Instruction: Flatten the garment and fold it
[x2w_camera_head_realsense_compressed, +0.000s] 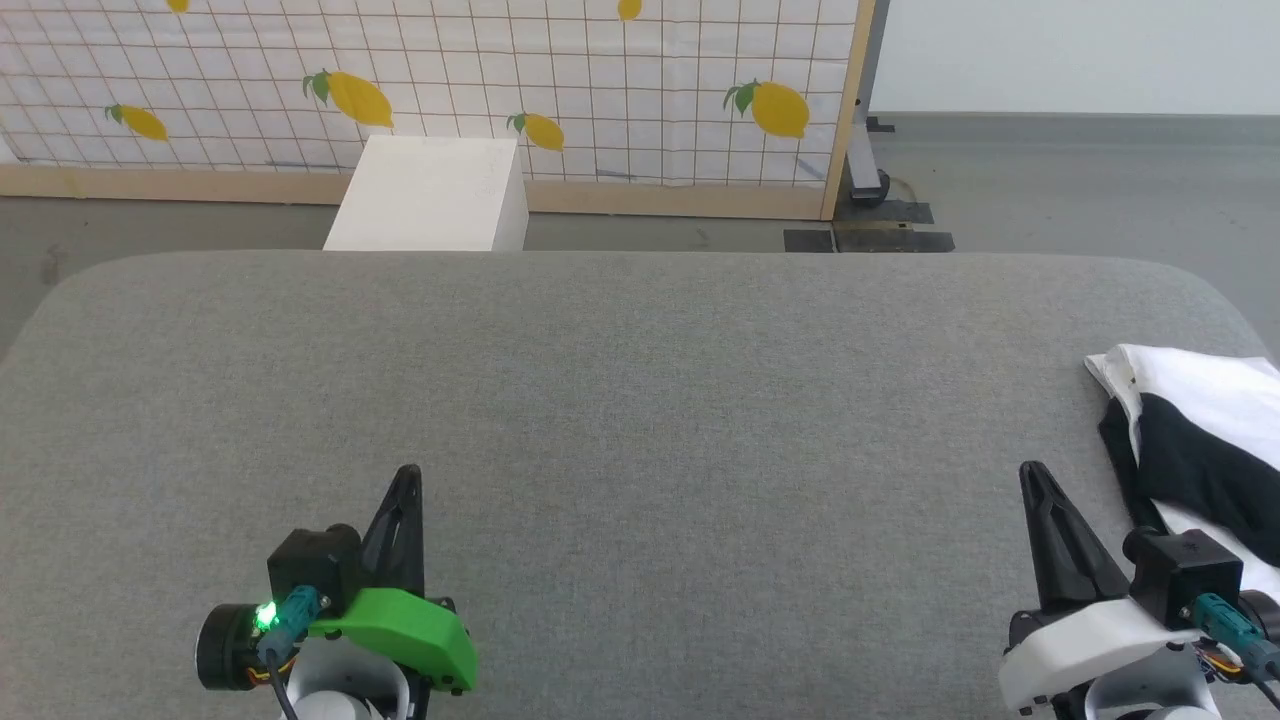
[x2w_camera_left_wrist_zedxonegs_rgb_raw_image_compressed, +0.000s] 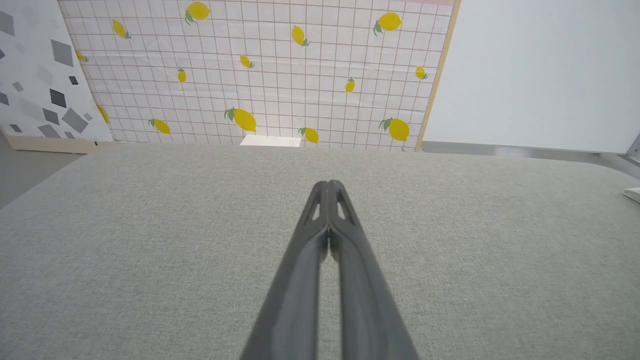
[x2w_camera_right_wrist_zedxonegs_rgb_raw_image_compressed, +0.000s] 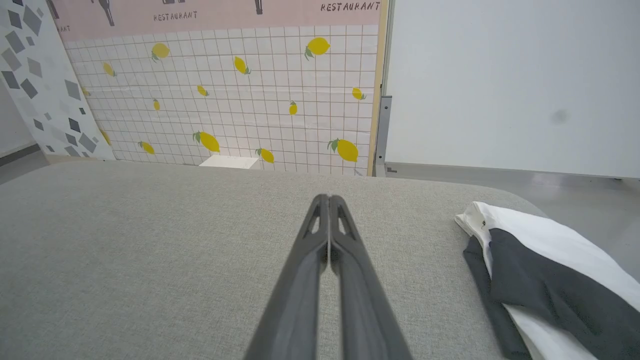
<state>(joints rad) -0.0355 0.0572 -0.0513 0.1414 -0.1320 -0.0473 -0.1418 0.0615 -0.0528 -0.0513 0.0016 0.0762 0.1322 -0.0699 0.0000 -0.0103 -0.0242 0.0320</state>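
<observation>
Facing a lemon-print screen (x2w_camera_head_realsense_compressed: 600, 100), the grey table (x2w_camera_head_realsense_compressed: 640, 400) bears the garment (x2w_camera_head_realsense_compressed: 1200, 440) — left fingers (x2w_camera_head_realsense_compressed: 398, 540), right fingers (x2w_camera_head_realsense_compressed: 1060, 550) clenched empty.

- Bright, even, diffuse light covers the grey table (x2w_camera_head_realsense_compressed: 640, 400); shadows on it are faint.
- A green lamp (x2w_camera_head_realsense_compressed: 265, 615) flares over the table's near left part.
- The garment (x2w_camera_head_realsense_compressed: 1200, 385) at the table's right edge is black and bright white.
- In its wrist view, the left gripper (x2w_camera_left_wrist_zedxonegs_rgb_raw_image_compressed: 329, 186) over the table softens towards the lens.
</observation>
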